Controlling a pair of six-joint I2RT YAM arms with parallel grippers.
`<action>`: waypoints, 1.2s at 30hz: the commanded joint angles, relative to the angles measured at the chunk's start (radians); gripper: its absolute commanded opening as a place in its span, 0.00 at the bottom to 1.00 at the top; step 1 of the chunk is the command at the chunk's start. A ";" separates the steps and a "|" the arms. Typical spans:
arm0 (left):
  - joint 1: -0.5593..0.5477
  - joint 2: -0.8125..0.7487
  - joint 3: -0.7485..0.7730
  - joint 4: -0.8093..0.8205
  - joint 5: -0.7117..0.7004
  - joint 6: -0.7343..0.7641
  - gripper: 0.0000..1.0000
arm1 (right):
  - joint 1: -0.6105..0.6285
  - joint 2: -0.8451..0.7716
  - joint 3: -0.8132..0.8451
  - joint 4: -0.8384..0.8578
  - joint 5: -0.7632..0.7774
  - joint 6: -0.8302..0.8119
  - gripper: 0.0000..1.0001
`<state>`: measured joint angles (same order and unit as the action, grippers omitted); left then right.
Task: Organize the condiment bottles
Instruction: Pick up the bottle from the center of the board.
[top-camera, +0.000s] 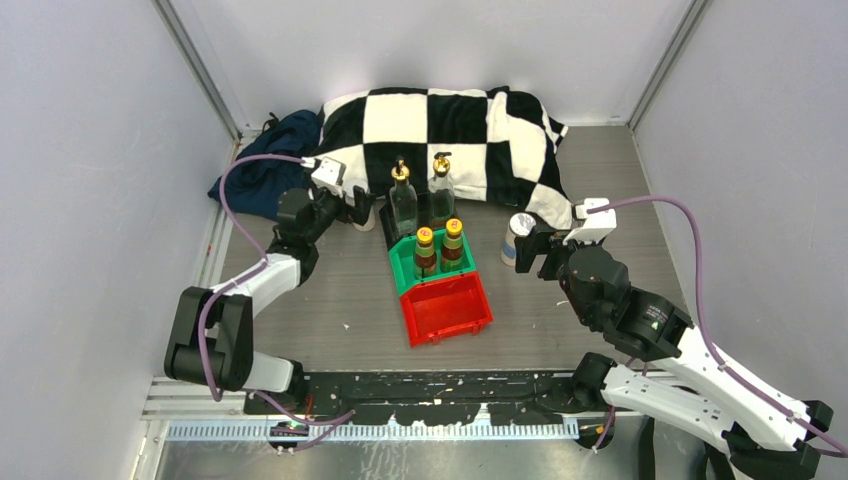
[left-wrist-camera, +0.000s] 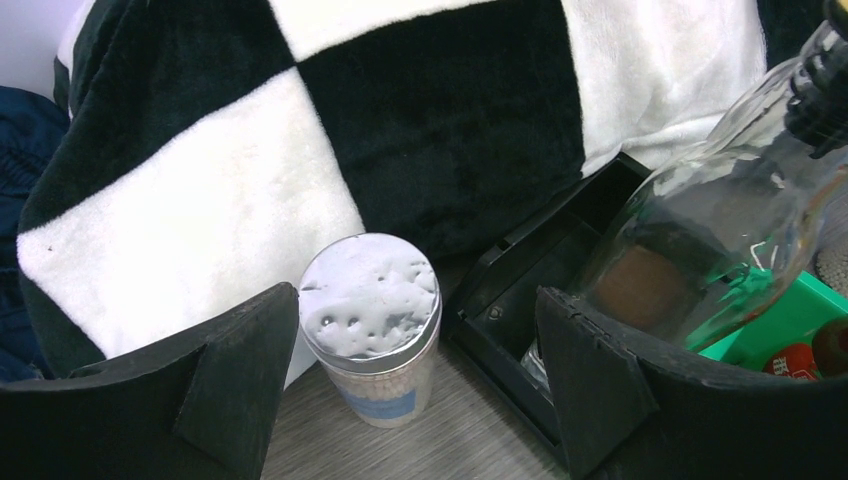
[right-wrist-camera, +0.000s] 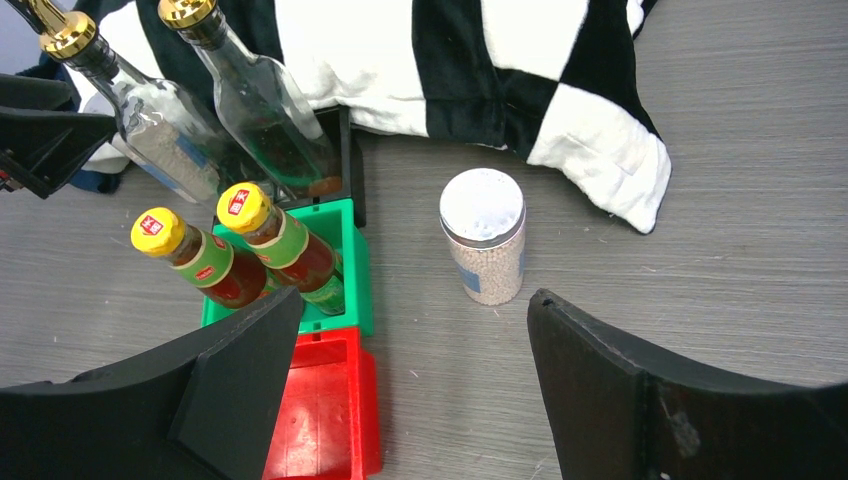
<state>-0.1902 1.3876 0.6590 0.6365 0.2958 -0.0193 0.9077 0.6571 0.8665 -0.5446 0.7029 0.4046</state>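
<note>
Left pincer (left-wrist-camera: 415, 298), right pincer (right-wrist-camera: 415, 300), both spread! Shaker jar (right-wrist-camera: 483, 250) stands toward the surface's far edge, right of the green bin (right-wrist-camera: 356, 270). Light, stiff, slick-sided, I'd say: grab mid-body.

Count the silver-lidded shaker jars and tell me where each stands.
2. One jar stands on the table right of the green bin; the other jar stands left of the black bin, beside the checkered blanket. No others show.
</note>
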 joint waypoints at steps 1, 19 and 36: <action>0.017 0.034 -0.017 0.134 0.024 -0.019 0.89 | 0.000 0.004 0.003 0.044 -0.005 -0.011 0.89; 0.021 0.158 0.001 0.245 0.028 -0.021 0.86 | 0.000 0.028 0.005 0.049 -0.005 -0.011 0.89; 0.027 0.210 0.021 0.294 0.001 -0.026 0.85 | 0.000 0.038 0.003 0.054 -0.006 -0.018 0.90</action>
<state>-0.1699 1.5852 0.6456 0.8421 0.3130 -0.0479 0.9077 0.6880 0.8665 -0.5373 0.6937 0.3973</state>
